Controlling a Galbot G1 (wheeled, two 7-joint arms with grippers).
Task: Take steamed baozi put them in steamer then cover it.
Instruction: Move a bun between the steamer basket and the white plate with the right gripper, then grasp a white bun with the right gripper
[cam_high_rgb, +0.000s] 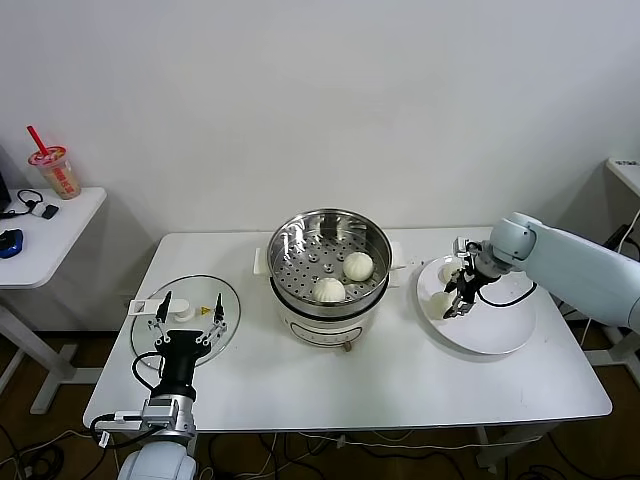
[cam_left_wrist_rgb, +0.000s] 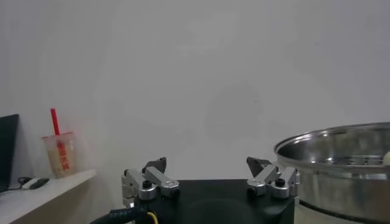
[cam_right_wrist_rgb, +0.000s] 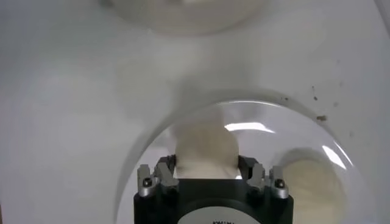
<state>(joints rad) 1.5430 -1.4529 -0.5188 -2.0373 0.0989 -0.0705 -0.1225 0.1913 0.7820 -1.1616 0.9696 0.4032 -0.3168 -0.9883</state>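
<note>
Right hand (cam_high_rgb: 458, 296) is straddling a round cream-white dough bun (cam_right_wrist_rgb: 205, 149) on the flat white plate (cam_high_rgb: 500, 335), grip not confirmable. Left hand (cam_high_rgb: 188, 318) is hovering released, shiny steel steamer (cam_high_rgb: 328, 262) beside it.

Quick count: four baozi total, two in the steamer (cam_high_rgb: 327, 262) at (cam_high_rgb: 358, 265) and (cam_high_rgb: 328, 290), two on the plate (cam_high_rgb: 500, 330) at (cam_high_rgb: 449, 272) and (cam_high_rgb: 440, 304). One steamer, one plate, one glass lid (cam_high_rgb: 185, 320), three tables (cam_high_rgb: 380, 375) (cam_high_rgb: 50, 235), one cup (cam_high_rgb: 56, 172) with a straw, two grippers (cam_high_rgb: 188, 308) (cam_high_rgb: 455, 296).
</note>
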